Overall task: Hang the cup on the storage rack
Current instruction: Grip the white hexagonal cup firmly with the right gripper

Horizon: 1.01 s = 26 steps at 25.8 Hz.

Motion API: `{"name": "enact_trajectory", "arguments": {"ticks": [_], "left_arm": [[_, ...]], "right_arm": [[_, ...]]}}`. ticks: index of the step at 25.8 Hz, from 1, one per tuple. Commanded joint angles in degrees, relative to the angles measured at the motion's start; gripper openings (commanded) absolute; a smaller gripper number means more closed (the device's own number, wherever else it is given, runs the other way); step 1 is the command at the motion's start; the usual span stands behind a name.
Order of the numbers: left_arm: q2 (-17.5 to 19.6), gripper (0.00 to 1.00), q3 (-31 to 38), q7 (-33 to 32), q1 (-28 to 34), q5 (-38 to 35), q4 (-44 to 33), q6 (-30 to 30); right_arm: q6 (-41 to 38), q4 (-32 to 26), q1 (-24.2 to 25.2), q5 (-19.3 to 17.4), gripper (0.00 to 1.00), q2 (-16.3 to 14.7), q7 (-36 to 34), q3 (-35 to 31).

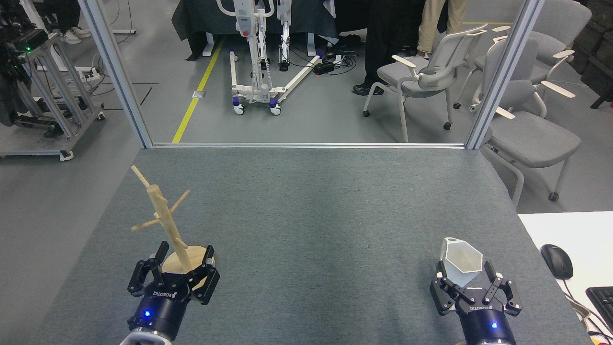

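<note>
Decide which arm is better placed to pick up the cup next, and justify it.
The right. Its tool sits open around the cup at the table's right, while the left tool straddles the storage rack base far across.

One brand can be read — ROBOTIQ, in white letters on black, upside down from the head view. It stands on the body of the left gripper (184, 261), at about seven o'clock, and again on the right gripper (467, 280), at about five o'clock — smaller and harder to make out.
</note>
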Motion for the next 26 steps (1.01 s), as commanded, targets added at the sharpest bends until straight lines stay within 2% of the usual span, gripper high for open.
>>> {"name": "enact_trajectory", "arguments": {"ticks": [1, 9, 18, 26], "left_arm": [[-0.1, 1.0, 0.0, 0.0, -0.2, 0.0, 0.0, 0.0], [-0.1, 1.0, 0.0, 0.0, -0.2, 0.0, 0.1, 0.0], [0.1, 1.0, 0.0, 0.1, 0.3, 0.1, -0.1, 0.0], [0.1, 1.0, 0.2, 0.1, 0.4, 0.2, -0.1, 0.0]], "right_arm": [[0.1, 5.4, -0.2, -0.6, 0.99, -0.6, -0.3, 0.5], [0.1, 9.7, -0.5, -0.8, 0.99, -0.6, -0.4, 2.0], [0.1, 15.2, -5.6, -1.6, 0.99, -1.0, -0.4, 2.0], [0.1, 16.4, -6.9, -2.2, 0.99, -1.7, -0.4, 1.6]]}}
